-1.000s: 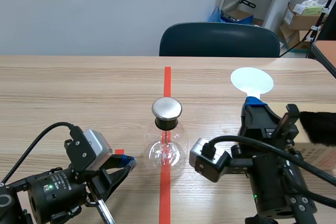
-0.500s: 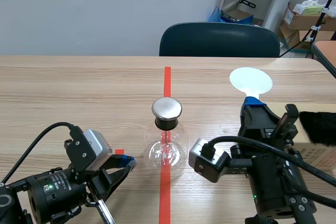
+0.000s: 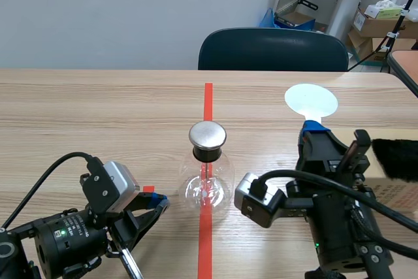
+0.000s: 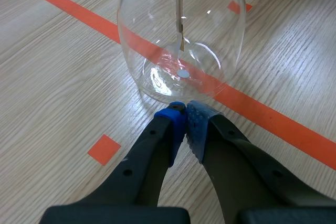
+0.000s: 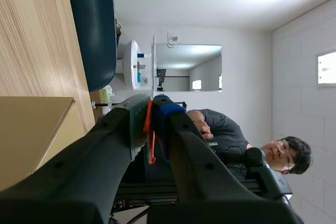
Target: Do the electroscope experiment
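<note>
The pale wood-grain surface (image 3: 98, 109) carries the electroscope (image 3: 208, 187), a round clear-glass flask standing upright on the red line at frame centre, with a thin rod hanging under its smooth metal cap (image 3: 208, 135). Right of centre, the right tool (image 3: 315, 127) is clamped on the thin stem of a flat white disc (image 3: 311, 100) (the cap lies left of and a little below it, so this arm seems better placed). At lower left, the left tool (image 3: 155, 202) sits with tips together on nothing, just beside the flask's base.
</note>
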